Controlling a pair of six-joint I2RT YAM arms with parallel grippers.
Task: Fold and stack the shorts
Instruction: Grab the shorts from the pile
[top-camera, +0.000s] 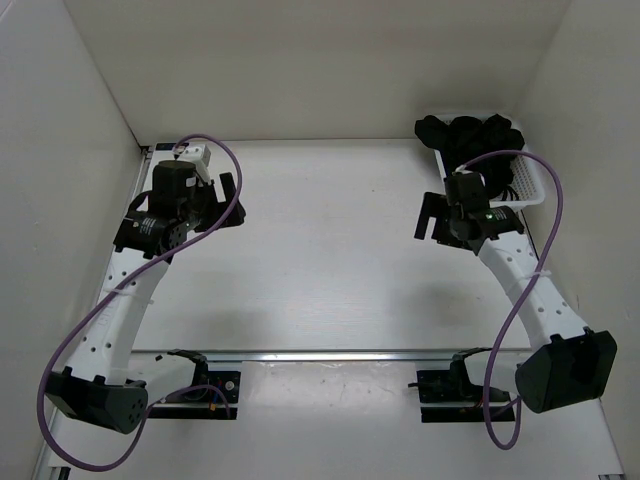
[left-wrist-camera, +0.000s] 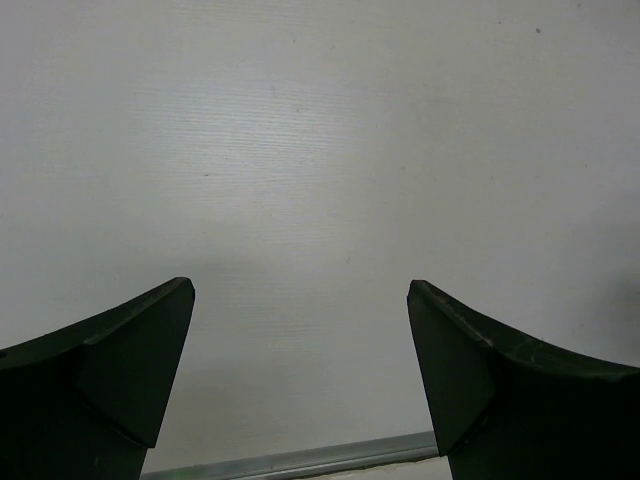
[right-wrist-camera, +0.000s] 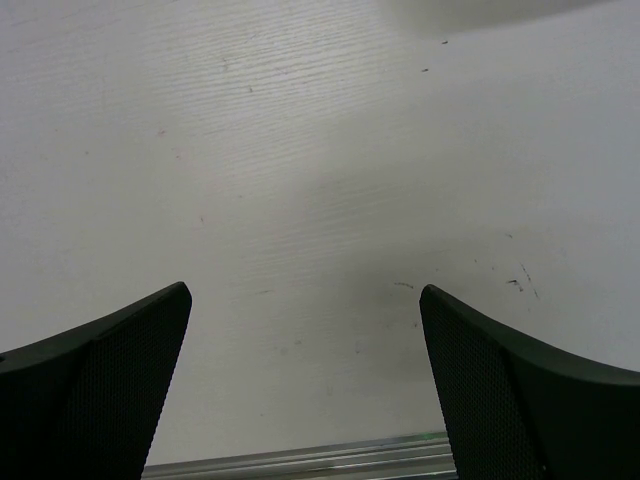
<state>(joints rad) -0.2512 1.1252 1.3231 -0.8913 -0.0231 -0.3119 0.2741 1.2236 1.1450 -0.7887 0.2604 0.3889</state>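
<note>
The black shorts (top-camera: 470, 135) lie bunched up in a white basket (top-camera: 530, 185) at the back right of the table, seen only in the top view. My right gripper (top-camera: 428, 215) hangs open and empty just in front and left of the basket; in the right wrist view (right-wrist-camera: 305, 300) only bare table shows between its fingers. My left gripper (top-camera: 228, 195) is open and empty at the back left; in the left wrist view (left-wrist-camera: 300, 295) bare table lies between its fingers. The shorts' legs and drawstring cannot be made out.
White walls close the table in at the back, left and right. A metal rail (top-camera: 330, 354) runs across the table's near edge, with both arm bases in front of it. A white block (top-camera: 195, 155) sits by the left wrist.
</note>
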